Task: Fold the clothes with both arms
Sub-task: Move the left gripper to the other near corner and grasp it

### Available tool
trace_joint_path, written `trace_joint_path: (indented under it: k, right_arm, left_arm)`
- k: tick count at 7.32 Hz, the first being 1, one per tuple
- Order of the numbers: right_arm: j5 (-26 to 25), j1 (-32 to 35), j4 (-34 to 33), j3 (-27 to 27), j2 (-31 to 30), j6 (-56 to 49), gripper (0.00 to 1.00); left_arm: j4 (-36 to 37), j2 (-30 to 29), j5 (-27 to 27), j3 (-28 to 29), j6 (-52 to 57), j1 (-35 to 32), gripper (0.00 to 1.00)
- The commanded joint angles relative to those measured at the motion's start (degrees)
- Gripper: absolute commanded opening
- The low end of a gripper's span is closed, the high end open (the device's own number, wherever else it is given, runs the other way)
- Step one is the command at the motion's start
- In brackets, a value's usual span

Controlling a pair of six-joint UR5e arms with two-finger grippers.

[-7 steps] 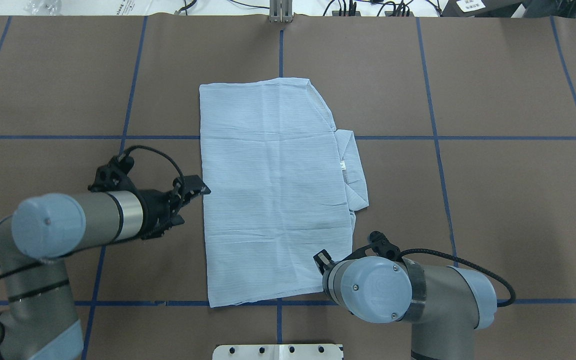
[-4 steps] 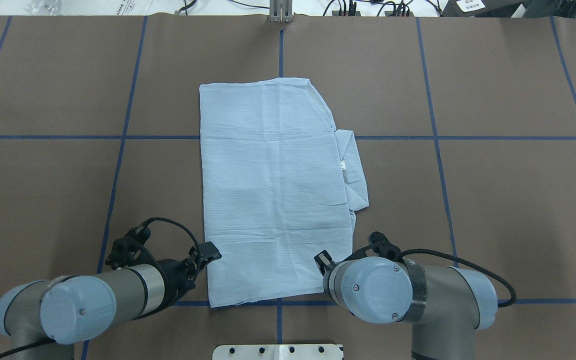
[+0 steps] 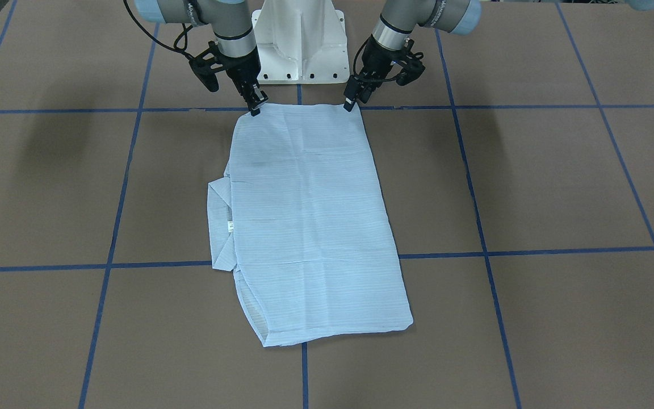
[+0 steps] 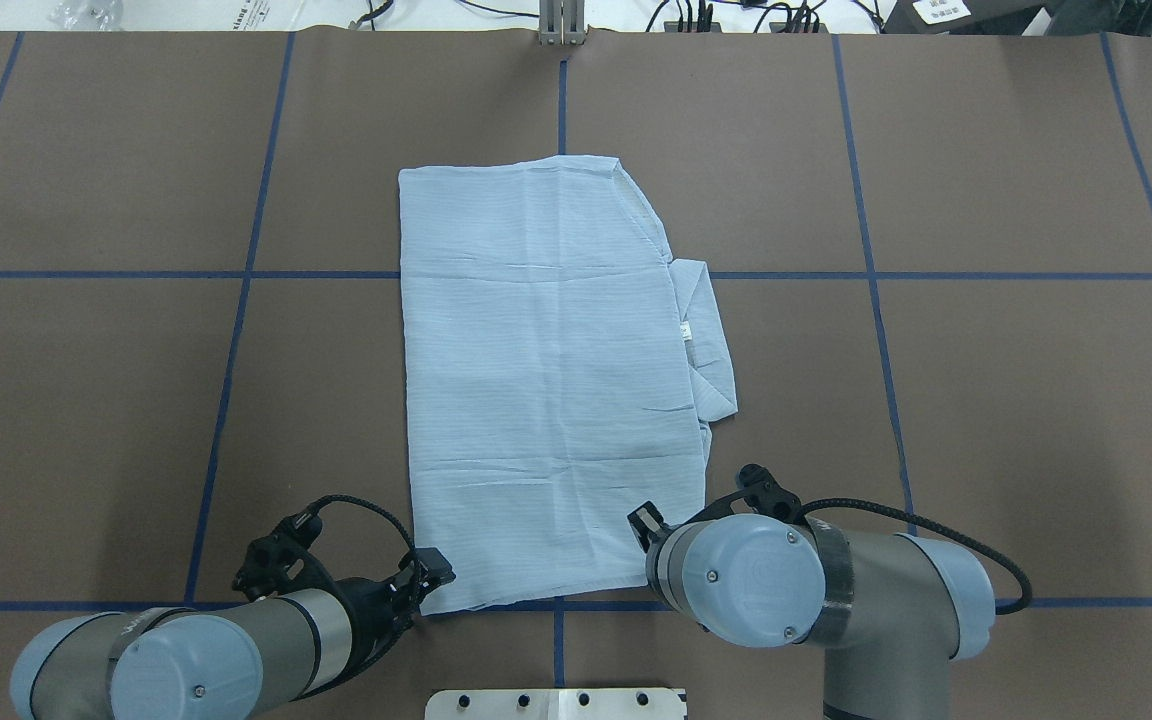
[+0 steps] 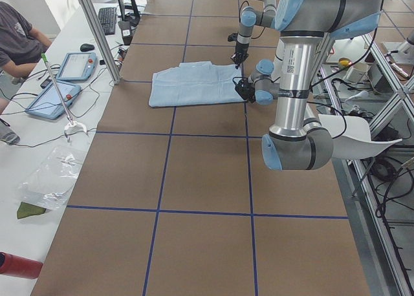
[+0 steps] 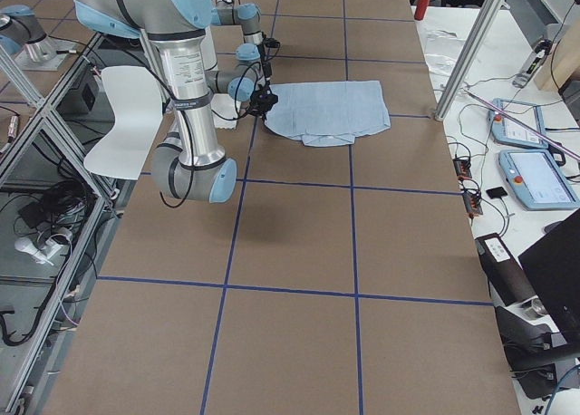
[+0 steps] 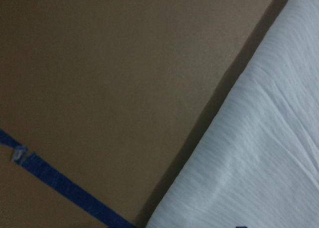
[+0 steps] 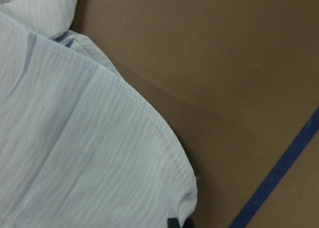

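The pale-blue striped shirt (image 4: pixel 546 380) lies flat on the brown table, folded into a long rectangle, with its collar and white label (image 4: pixel 684 330) sticking out on the right side. It also shows in the front view (image 3: pixel 310 216). My left gripper (image 4: pixel 431 580) is low at the shirt's near left corner and looks open and empty; the left wrist view shows that corner (image 7: pixel 249 153) lying on the table. My right gripper (image 3: pixel 255 108) is at the near right corner, mostly hidden under its wrist (image 4: pixel 736 575) in the overhead view, and looks shut on the hem (image 8: pixel 174 158).
Blue tape lines (image 4: pixel 871 275) divide the brown table into squares. The white pedestal base (image 3: pixel 300 40) stands just behind both grippers. Operators' tablets and cables (image 5: pixel 65 70) lie past the table's far edge.
My left arm has swept along the shirt's left edge from its middle toward me, down to the near left corner. The right arm and the shirt have not moved.
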Motion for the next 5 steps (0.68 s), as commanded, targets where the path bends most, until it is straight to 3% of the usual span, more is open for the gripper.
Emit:
trace_joint_path:
  k: [1, 4, 5]
  right_arm:
    - [0.0, 0.1, 0.0, 0.0, 0.0, -0.2, 0.0]
    - [0.0, 0.1, 0.0, 0.0, 0.1, -0.2, 0.0]
    - [0.0, 0.1, 0.0, 0.0, 0.1, -0.2, 0.0]
  left_arm:
    - [0.5, -0.6, 0.1, 0.2, -0.4, 0.1, 0.44]
    - [0.5, -0.2, 0.1, 0.3, -0.4, 0.1, 0.14]
    - [0.5, -0.2, 0.1, 0.2, -0.4, 0.1, 0.0]
